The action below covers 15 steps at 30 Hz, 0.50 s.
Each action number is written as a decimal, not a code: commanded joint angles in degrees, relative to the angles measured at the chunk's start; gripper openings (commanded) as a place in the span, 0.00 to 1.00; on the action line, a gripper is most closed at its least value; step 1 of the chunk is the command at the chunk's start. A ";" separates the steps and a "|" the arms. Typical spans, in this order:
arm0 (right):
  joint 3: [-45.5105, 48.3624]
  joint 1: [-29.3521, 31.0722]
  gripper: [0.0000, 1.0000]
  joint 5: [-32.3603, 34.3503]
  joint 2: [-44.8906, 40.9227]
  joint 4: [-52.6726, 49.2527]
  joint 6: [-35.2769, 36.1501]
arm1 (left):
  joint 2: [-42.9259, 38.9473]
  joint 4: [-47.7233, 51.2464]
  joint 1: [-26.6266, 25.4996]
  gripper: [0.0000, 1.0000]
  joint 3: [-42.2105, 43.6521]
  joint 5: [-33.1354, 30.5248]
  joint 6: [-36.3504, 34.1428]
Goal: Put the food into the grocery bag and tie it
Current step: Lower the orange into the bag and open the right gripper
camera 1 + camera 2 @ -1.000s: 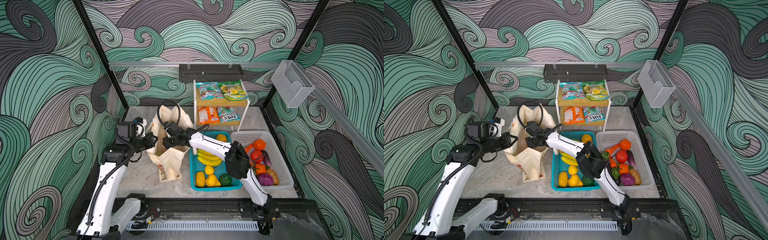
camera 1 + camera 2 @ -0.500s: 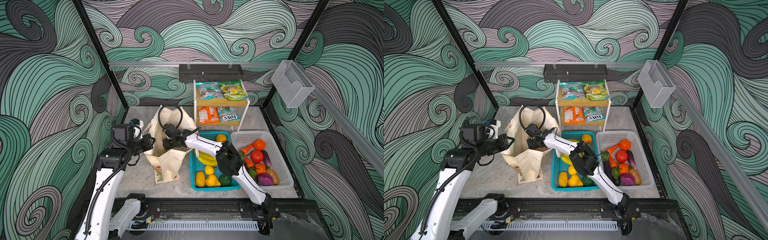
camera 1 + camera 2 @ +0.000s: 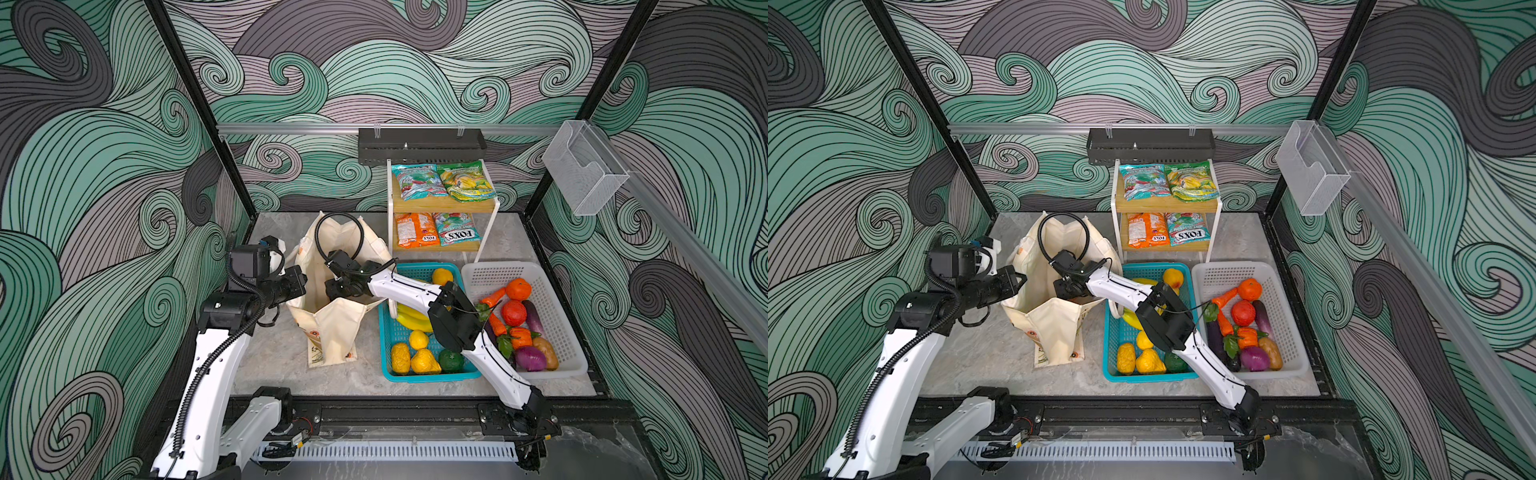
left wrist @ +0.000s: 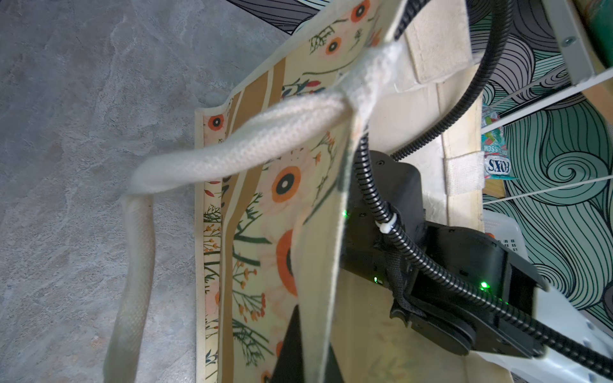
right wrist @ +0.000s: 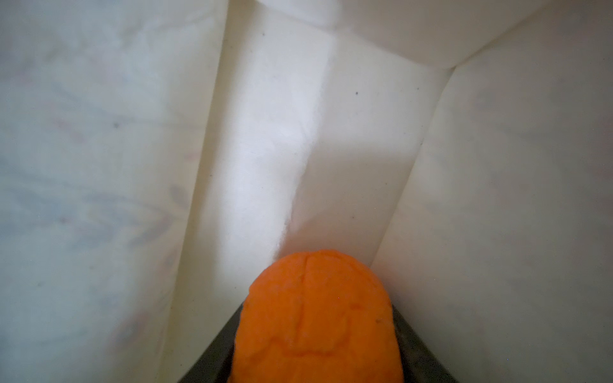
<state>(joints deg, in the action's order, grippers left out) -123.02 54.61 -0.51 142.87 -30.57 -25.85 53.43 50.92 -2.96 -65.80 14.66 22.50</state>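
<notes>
An orange food item (image 5: 315,318) is seen gripped by the right tool (image 3: 341,289) inside the grocery bag (image 3: 332,332), its rim pinched by the closed left tool (image 3: 300,282) near the left edge of the bench (image 3: 282,357); were the limp cloth let slip, the mouth could be collapsed.

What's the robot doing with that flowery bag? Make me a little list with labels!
Left gripper: shut on the grocery bag rim, holding it open
Right gripper: inside the bag, gripping an orange food piece
Teal basket: bananas and other yellow fruit
White basket: vegetables
Shelf: four snack packets
Bag tied: not yet
</notes>
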 commanded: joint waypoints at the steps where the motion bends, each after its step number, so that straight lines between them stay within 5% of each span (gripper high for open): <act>1: 2.49 -0.98 0.61 -0.41 2.25 -5.52 0.21 | -0.08 -3.69 0.41 0.00 0.06 0.29 -0.73; 12: 2.24 -0.49 0.84 -2.80 -4.19 -5.04 4.09 | 0.37 -4.51 0.41 0.00 0.85 0.19 -0.33; 14: 2.47 -0.09 0.99 -2.57 -6.17 -4.76 5.01 | 0.58 -4.20 0.41 0.00 0.90 -1.27 -0.29; 15: 2.59 0.20 0.99 -2.39 -7.25 -4.53 5.80 | 0.63 -4.03 0.41 0.00 0.94 -2.12 -0.37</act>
<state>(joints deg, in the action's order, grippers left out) -121.19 54.72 -2.74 140.66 -32.77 -22.48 53.93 48.77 -2.85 -64.58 14.35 22.50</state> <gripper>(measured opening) 0.981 0.056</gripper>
